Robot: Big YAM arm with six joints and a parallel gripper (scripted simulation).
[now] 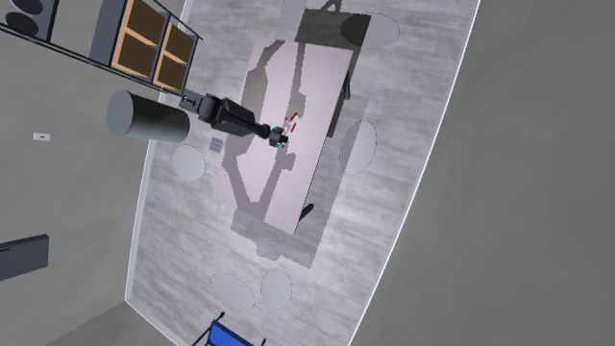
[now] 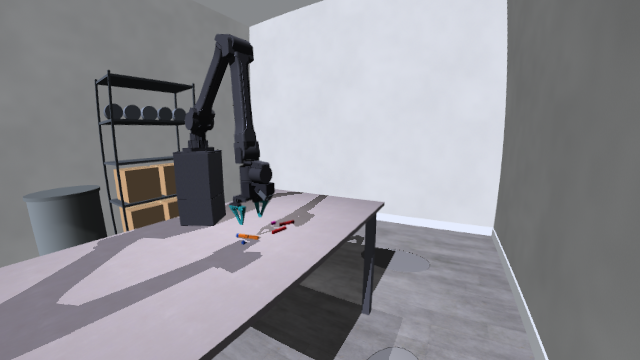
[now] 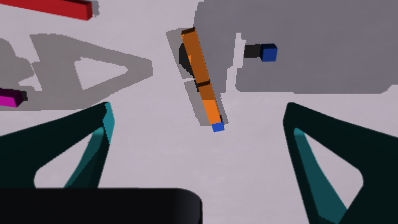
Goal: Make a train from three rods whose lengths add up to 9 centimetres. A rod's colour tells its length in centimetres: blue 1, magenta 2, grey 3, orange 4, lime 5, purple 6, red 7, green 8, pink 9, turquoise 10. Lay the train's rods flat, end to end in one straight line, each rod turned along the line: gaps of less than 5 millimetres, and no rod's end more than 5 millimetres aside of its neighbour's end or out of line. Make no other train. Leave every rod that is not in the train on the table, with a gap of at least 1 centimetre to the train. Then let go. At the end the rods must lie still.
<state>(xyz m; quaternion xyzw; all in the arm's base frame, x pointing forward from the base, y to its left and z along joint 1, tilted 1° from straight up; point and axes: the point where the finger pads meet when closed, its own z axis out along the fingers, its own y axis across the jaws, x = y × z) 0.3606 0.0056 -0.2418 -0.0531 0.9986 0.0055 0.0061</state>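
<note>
Two orange rods (image 3: 196,57) (image 3: 211,109) lie end to end in one line, with a thin dark seam between them. A blue rod (image 3: 218,127) (image 2: 237,235) is in line at the lower orange rod's end in the wrist view, with no clear gap visible. A second blue rod (image 3: 269,53) (image 2: 243,242) lies apart, to the right of the orange rods in the wrist view. My gripper (image 3: 198,111) (image 2: 251,220) is open and empty, above the table, its fingers apart on either side of the line.
Two red rods (image 2: 287,222) (image 2: 279,230) and a magenta rod (image 2: 273,223) (image 3: 9,98) lie apart from the orange line; one red rod (image 3: 47,7) shows at the wrist view's upper left. Arm shadows cross the table (image 2: 165,280).
</note>
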